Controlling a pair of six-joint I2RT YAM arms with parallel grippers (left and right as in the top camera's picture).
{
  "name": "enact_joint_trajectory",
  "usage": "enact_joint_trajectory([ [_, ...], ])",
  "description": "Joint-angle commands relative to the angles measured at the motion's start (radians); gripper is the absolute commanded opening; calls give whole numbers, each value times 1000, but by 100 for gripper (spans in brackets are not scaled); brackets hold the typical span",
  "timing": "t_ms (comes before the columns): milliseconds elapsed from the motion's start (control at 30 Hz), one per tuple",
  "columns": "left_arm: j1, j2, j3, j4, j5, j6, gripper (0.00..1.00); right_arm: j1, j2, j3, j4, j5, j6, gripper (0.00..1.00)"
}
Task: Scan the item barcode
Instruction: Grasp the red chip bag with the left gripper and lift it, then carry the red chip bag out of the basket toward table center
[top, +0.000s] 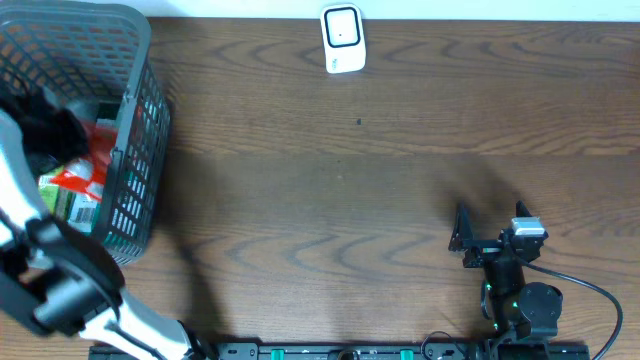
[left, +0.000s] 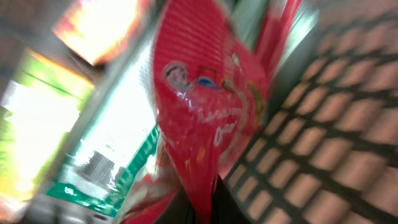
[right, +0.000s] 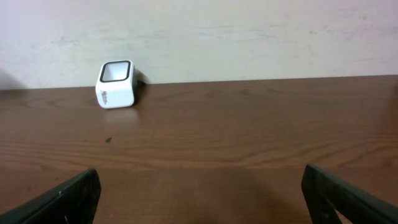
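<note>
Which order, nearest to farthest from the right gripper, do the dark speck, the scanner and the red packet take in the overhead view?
1. Speck: on the bare table, ahead and left of the right gripper.
2. Scanner: at the table's far edge.
3. Red packet: inside the basket, far left.

Soft even light, faint shadow right of the basket (top: 135, 170), left wrist view blurred, glare on the red packet (left: 205, 106), right wrist view sharp.
</note>
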Motion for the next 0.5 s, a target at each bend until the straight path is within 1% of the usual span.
enact_joint_trajectory([
  [0, -2, -151, 43, 45, 13, -30, 8, 10, -5, -1, -4, 2, -2, 99],
  [300, -2, -411, 43, 175, 13, -191, 7, 10, -5, -1, -4, 2, -2, 99],
  [400, -2, -486, 43, 197, 16, -257, 7, 10, -5, -1, -4, 2, -2, 99],
  [467, -3, -534, 43, 207, 56, -298, 8, 10, -5, -1, -4, 2, -2, 99],
])
